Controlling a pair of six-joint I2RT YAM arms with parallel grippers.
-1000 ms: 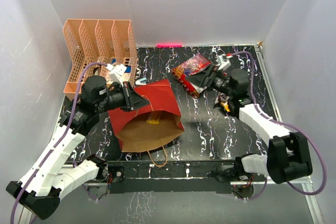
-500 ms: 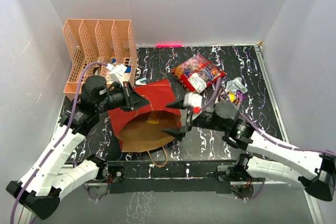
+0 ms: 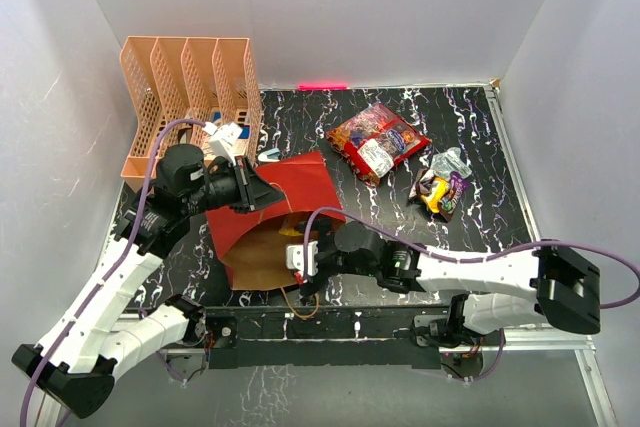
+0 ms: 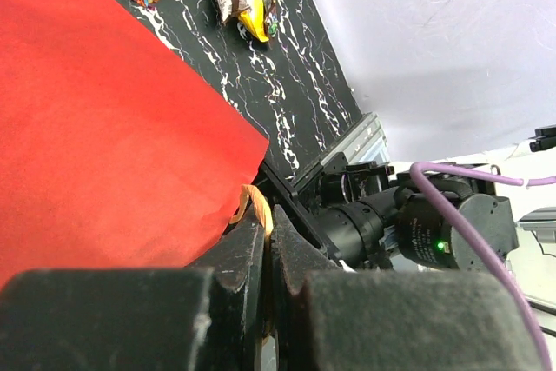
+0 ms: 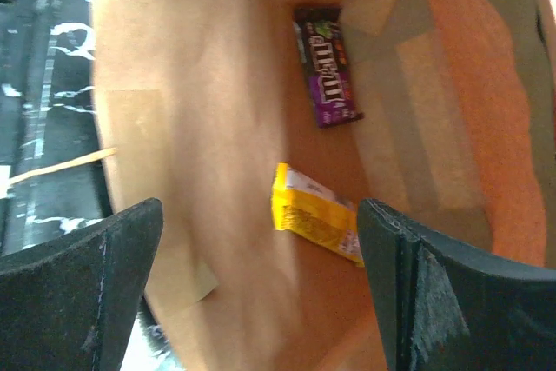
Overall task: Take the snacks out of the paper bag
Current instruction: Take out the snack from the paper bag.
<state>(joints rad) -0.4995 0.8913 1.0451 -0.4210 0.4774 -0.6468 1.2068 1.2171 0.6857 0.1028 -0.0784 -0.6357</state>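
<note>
The right pincer [image 5: 261,241], fingers apart, is looking into the mouth of the paper bag [image 3: 300,182]. The yellow packet [image 5: 313,215] is lying straight ahead inside, long axis slanting across the gap, with the purple M&M's packet [image 5: 328,78] deeper. The left pincer [image 4: 268,241] is clamping the bag's cord handle. Half a second ago the right pincer was hovering outside.

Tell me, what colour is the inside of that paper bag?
The paper bag is plain brown inside, seen best in the right wrist view.
</note>
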